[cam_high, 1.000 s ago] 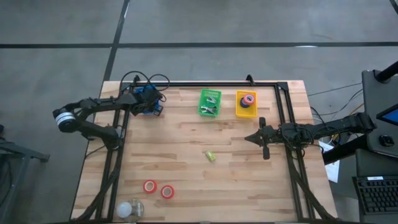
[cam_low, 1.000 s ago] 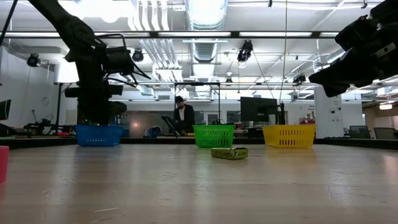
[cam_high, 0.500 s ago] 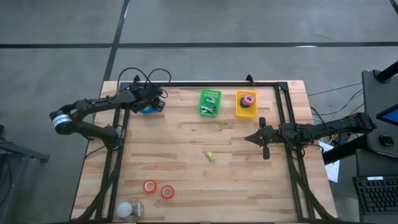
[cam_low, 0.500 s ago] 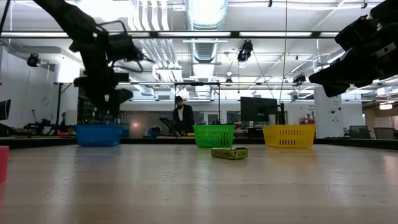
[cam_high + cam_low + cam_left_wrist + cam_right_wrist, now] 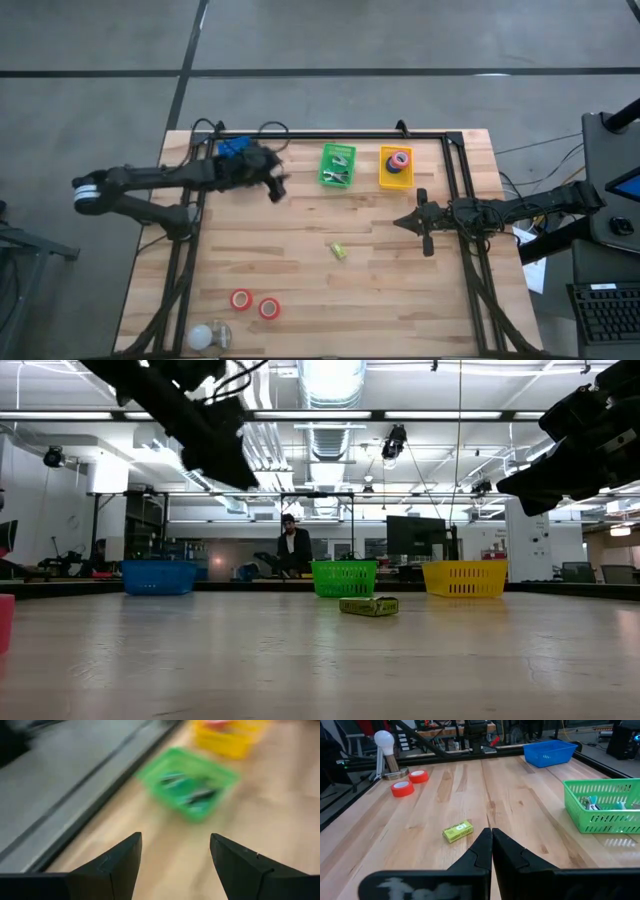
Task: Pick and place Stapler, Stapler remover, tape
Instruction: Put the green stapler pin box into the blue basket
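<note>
A: Where is the left end effector (image 5: 277,188)?

B: Over the far part of the pale wooden plank tabletop (image 5: 300,240), between the blue plastic mesh basket (image 5: 232,148) and the green plastic mesh basket (image 5: 337,165). Its two dark fingers (image 5: 117,865) stand spread apart with nothing between them; released.

A: And the right end effector (image 5: 403,223)?

B: It hangs above the right side of the tabletop, well clear of everything, its fingers pressed together and clenched on nothing.

A: The tape?

B: Two small red ring-shaped tape rolls (image 5: 254,303) lie side by side near the front left corner. Just beside them, closer to the corner, sits a white roundish bulb-like object (image 5: 203,336). Another red ring-shaped roll (image 5: 400,159) lies in the yellow plastic mesh basket (image 5: 396,181) at the back, with something dark next to it that I cannot make out.

A: What is in the green basket?

B: A few small metallic and greenish items; from the right wrist view they show through the mesh, but I cannot tell exactly what they are.

A: Anything loose in the middle?

B: A small flat yellow-green box (image 5: 338,251), lying alone near the centre of the tabletop, apart from both arms.

A: Beyond the tabletop?

B: In the low view, a person (image 5: 291,547) stands far back in the room, behind the green basket.
</note>
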Motion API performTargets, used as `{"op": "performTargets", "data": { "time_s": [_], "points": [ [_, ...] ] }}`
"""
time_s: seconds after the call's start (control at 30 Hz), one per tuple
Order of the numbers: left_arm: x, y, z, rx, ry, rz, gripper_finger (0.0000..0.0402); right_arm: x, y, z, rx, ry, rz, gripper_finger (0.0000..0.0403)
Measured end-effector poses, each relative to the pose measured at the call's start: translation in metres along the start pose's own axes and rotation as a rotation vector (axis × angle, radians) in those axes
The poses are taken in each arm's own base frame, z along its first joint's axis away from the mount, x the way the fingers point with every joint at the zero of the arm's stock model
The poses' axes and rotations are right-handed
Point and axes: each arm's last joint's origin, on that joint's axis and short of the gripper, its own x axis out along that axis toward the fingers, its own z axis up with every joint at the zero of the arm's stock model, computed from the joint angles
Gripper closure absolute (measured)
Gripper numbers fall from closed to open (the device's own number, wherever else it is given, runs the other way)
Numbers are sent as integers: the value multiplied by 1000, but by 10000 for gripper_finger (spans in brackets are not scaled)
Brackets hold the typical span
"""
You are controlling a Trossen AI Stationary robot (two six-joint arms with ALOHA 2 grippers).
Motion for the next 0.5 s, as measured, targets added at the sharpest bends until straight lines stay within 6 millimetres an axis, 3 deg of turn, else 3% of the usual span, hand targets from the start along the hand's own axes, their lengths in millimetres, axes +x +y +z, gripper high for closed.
{"op": "performTargets", "data": {
  "time_s": [0.27,0.5],
  "points": [
    [12,-59,-1,168,-45,-401,163,0,0,0,0,0,1,394],
    [34,-108,-10,274,18,-494,165,0,0,0,0,0,0,394]
  ]
}}
